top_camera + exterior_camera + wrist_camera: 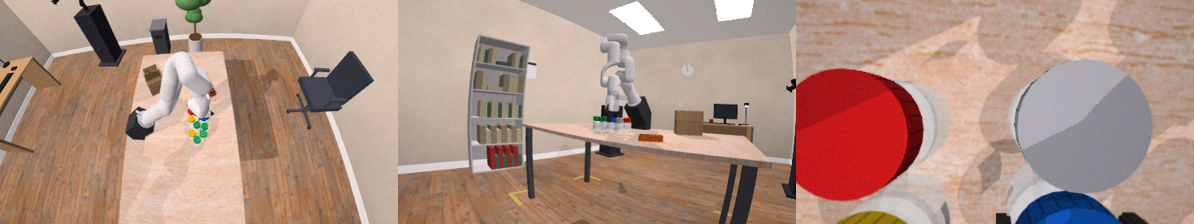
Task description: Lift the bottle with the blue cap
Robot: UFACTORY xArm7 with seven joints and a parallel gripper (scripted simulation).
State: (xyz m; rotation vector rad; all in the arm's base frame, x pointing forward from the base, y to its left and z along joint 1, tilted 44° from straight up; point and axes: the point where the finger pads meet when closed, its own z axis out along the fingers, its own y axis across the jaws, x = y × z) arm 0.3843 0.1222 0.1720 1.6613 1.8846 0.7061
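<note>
The arm [617,65] is all glossy white, built of thick rounded tube segments joined by bulging elbow-like joints (no cables or markings show). It rises from a dark, blocky base [134,129]. The tool's [1066,218] tips are black.

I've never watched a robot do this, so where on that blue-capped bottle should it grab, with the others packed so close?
Probably high up, at the cap or neck, coming straight down. The blue-capped bottle stands upright with the grey-capped bottle tight beside it, so only the top is free. The gripper is already closed on it that way, one finger on each side.
</note>
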